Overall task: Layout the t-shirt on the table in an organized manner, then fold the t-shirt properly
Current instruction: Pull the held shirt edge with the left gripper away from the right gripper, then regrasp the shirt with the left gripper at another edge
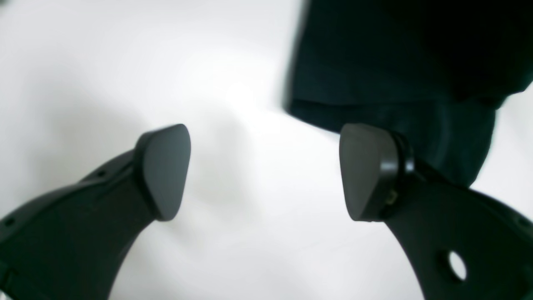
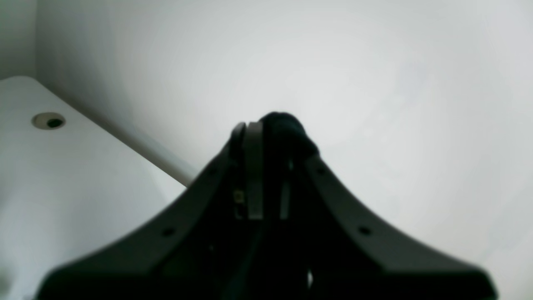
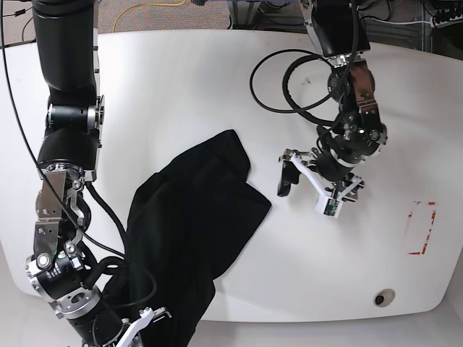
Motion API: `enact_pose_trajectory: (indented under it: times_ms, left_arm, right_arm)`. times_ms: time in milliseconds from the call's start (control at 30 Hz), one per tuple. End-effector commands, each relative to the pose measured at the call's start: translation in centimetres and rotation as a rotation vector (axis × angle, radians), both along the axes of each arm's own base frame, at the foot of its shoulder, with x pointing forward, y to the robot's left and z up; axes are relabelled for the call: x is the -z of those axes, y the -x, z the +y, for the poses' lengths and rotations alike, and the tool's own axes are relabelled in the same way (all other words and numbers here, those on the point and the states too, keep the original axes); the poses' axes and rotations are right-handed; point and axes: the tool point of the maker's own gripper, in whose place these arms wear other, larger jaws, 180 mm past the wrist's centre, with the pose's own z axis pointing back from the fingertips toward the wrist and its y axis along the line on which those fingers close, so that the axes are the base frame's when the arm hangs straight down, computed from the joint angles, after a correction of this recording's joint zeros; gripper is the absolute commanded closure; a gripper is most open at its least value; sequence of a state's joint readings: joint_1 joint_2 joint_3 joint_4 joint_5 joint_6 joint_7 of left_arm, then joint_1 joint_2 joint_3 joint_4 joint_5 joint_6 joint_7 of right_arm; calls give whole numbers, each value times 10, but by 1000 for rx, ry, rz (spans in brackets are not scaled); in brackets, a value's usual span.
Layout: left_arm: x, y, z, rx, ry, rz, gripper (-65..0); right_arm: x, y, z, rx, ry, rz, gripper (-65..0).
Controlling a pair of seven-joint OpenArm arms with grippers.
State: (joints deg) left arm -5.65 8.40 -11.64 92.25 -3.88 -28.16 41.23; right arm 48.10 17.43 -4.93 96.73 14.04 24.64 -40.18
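Observation:
The black t-shirt (image 3: 195, 224) lies crumpled in a long diagonal heap on the white table (image 3: 181, 87), from the middle down to the front left edge. My right gripper (image 3: 148, 318) is shut on its lower end there; the right wrist view shows a bunch of black cloth (image 2: 283, 125) pinched between the closed fingers (image 2: 253, 166). My left gripper (image 3: 317, 184) is open and empty, just right of the shirt's upper end. In the left wrist view its pads (image 1: 164, 166) stand wide apart over bare table, with the shirt's edge (image 1: 395, 62) beyond the right one.
A red tape rectangle (image 3: 421, 228) marks the table's right side. A round grommet hole (image 3: 383, 297) sits near the front right edge; the same hole (image 2: 48, 121) shows in the right wrist view. A black cable loop (image 3: 289, 79) hangs by the left arm.

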Motion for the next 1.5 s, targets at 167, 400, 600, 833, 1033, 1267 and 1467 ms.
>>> enact_pose_trajectory:
  times_ms: [167, 400, 600, 833, 1033, 1267, 1467]
  left_arm:
    - [18, -33, -29, -21, 119, -42, -518]
    - [48, -53, -38, -53, 176, 4, -518]
    - [59, -62, -59, -9, 189, 23, -518]
    - [67, -66, -72, 21, 190, 49, -518]
    - [69, -64, -81, 49, 182, 59, -492]
    - [82, -58, -84, 54, 180, 99, -83]
    - [92, -61, -84, 52, 183, 145, 0]
  right_arm:
    - [-29, 6, 0, -14, -22, -82, 0]
    - [-25, 8, 2, -19, -20, -80, 0]
    - [-15, 8, 2, -20, -21, -62, 0]
    - [-13, 8, 2, -21, -21, -58, 0]
    - [-13, 8, 2, -21, -21, -58, 0]
    - [-13, 8, 2, -21, -21, -58, 0]
    - [-13, 8, 2, -21, -21, -58, 0]
